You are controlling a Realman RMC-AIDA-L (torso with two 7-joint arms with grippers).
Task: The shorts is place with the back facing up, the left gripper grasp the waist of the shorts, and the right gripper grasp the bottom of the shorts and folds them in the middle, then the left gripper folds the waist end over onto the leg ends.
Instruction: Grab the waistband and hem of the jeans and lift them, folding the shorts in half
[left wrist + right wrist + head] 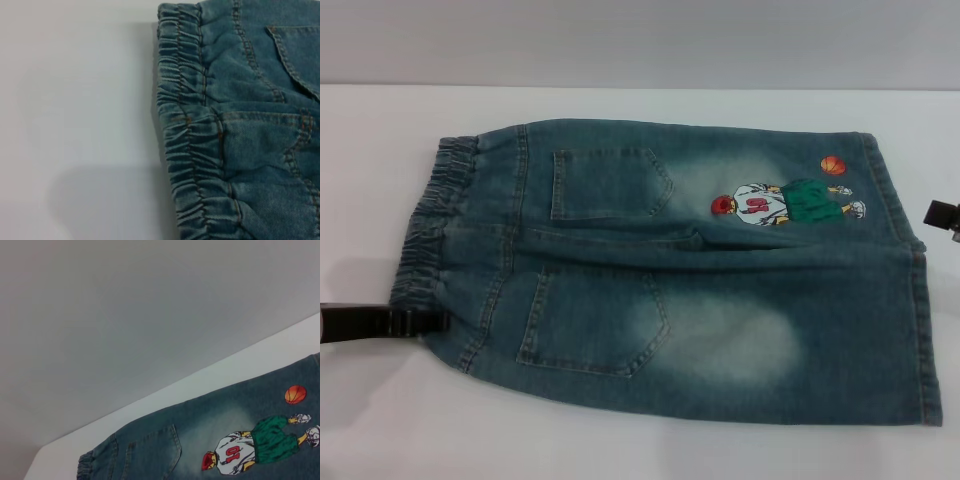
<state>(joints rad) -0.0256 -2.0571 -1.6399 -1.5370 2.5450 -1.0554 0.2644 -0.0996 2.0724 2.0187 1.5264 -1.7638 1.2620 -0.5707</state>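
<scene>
From the head camera, the shorts (680, 270) lie flat on the white table (620, 450), pockets up. The left gripper (415, 322), mostly cut off at 9 o'clock, touches the waistband (430, 230); whether its fingers are open or closed cannot be told. The right gripper (945, 218) is just a sliver at 3 o'clock beside the hems (918, 300), its fingers unseen. The left wrist camera shows the waistband (187, 130) and part of a back pocket. The right wrist camera shows the embroidered player (250, 447).

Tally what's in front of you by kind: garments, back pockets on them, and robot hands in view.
Shorts: 1
Back pockets: 2, far pocket, near pocket
Hands: 2, left hand at the waistband, right hand at the hems
Total: 5
</scene>
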